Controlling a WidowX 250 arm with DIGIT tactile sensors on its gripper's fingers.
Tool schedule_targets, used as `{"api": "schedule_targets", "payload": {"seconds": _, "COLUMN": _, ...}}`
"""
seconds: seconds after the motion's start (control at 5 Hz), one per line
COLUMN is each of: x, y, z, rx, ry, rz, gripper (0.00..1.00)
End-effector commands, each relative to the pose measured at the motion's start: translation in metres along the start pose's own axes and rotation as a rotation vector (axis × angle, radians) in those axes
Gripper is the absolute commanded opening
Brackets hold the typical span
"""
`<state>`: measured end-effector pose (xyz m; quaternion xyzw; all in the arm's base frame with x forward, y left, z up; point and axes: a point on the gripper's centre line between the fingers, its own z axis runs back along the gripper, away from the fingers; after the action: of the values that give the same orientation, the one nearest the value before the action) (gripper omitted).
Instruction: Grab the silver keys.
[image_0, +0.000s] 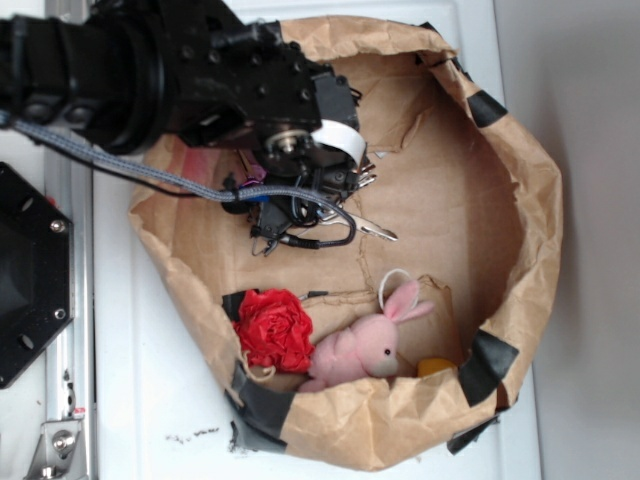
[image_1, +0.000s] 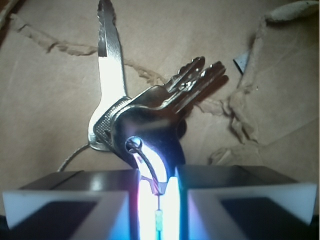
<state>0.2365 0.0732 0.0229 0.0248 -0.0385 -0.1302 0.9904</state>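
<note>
Fingertip pads (image_1: 75, 200) of your gripper (image_1: 159, 200) filled the bottom of the wrist view, pressed nearly together, with only a thin glowing slit between them. Pinched in that slit was the thin wire of the key ring, so you had the jaws clamped on the wire holding the silver keys (image_1: 150, 107).

Progress, as judged: the grasp looked made. Whether the bunch was already off the floor of the brown paper bag (image_0: 520, 300) could not be told; the keys fanned out freely above the paper, but contact was not resolvable from either view. What was left, by my reading, was to confirm the hold and lift clear.

Position relative to the tool: the bunch sat directly ahead of the fingertips. One bright silver key pointed up and away to the left of the pads; the darker keys splayed up and to the right. A thin wire ring trailed off to the lower left of the bunch. In the exterior view you had the gripper inside the bag, with one silver key poking out just past its tip.

Other contents: a pink plush bunny (image_0: 365, 345) and a red crumpled paper flower (image_0: 273, 328) lay well apart from the tool, against the bag wall, touching each other. Neither was involved in the grip.
</note>
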Motion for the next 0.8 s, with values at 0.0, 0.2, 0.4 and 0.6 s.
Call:
{"api": "schedule_targets", "payload": {"seconds": 0.0, "x": 0.021, "y": 0.005, "z": 0.043, "rx": 0.035, "ry": -0.011, "rz": 0.139, "gripper": 0.00}}
{"api": "schedule_targets", "payload": {"seconds": 0.2, "x": 0.042, "y": 0.007, "z": 0.092, "rx": -0.108, "ry": -0.058, "rz": 0.235, "gripper": 0.00}}
{"api": "schedule_targets", "payload": {"seconds": 0.4, "x": 0.046, "y": 0.014, "z": 0.143, "rx": -0.194, "ry": -0.118, "rz": 0.237, "gripper": 0.00}}
{"api": "schedule_targets", "payload": {"seconds": 0.6, "x": 0.051, "y": 0.007, "z": 0.136, "rx": -0.146, "ry": -0.108, "rz": 0.207, "gripper": 0.00}}
